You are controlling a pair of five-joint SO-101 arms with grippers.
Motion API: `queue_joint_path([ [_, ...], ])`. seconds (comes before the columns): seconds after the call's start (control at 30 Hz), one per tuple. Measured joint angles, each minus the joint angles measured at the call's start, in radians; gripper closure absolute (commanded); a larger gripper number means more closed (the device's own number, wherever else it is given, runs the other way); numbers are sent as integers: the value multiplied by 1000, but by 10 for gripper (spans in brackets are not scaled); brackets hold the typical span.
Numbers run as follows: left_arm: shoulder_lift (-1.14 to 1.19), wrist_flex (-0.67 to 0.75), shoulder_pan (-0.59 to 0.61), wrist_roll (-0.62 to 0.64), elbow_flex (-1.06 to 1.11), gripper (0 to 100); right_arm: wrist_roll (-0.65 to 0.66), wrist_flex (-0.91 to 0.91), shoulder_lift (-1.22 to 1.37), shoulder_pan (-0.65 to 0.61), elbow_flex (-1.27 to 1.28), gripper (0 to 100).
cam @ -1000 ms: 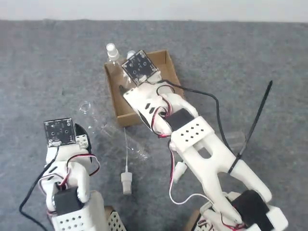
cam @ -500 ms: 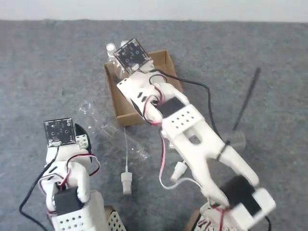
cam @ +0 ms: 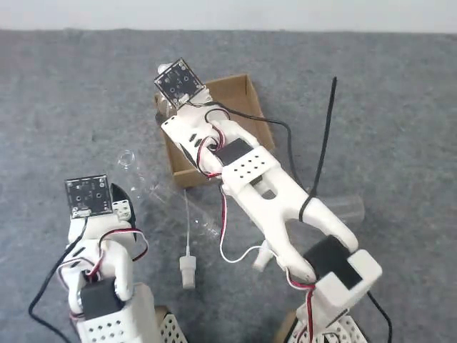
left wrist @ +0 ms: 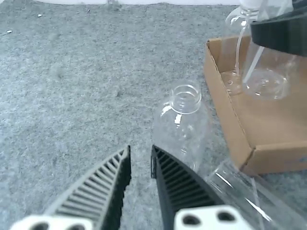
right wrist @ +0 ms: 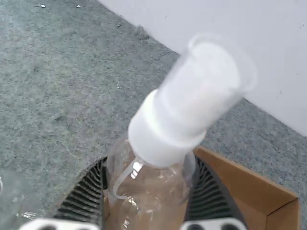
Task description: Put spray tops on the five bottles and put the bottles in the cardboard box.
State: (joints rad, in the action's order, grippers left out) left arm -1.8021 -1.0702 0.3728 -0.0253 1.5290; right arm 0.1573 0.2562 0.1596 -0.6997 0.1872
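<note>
The right gripper [right wrist: 149, 178] is squeezing a clear bottle [right wrist: 144, 191] from both sides, and its two dark fingers are pressing on the bottle's shoulders. The bottle is wearing a white spray top [right wrist: 165, 132] with a see-through cap over it. It is leaning a little at the far left corner of the cardboard box [cam: 253, 98], and the right arm is stretching across the box to it. Another bottle [left wrist: 233, 67] seems to be standing just beside it inside the box, but the clear plastic is making the two hard to tell apart.

The left gripper [left wrist: 140, 152] is hanging low over the grey carpet [left wrist: 72, 72], well apart from the box. Its fingers are sitting open just a crack, and nothing is between them. Just past them an open bottle [left wrist: 184, 122] with no top is standing upright near the box's wall, with its round mouth pointing up. A second bare bottle [cam: 202, 220] is lying just beside it, closer to the arms.

A loose spray top [cam: 187, 270] with a long thin tube is lying on the carpet between the two arms. One more clear bottle [cam: 348, 207] is lying on the other side of the right arm, and the arm is partly hiding it.
</note>
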Motion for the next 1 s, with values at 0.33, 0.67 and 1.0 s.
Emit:
queue_joint_path([
  [0.33,0,0,0,0,0,930,0,-130,147,2,0,975],
  [0.67,0,0,0,0,0,930,0,-227,242,-5,-3,975],
  [1.0,0,0,0,0,0,930,14,-348,331,-5,-9,971],
])
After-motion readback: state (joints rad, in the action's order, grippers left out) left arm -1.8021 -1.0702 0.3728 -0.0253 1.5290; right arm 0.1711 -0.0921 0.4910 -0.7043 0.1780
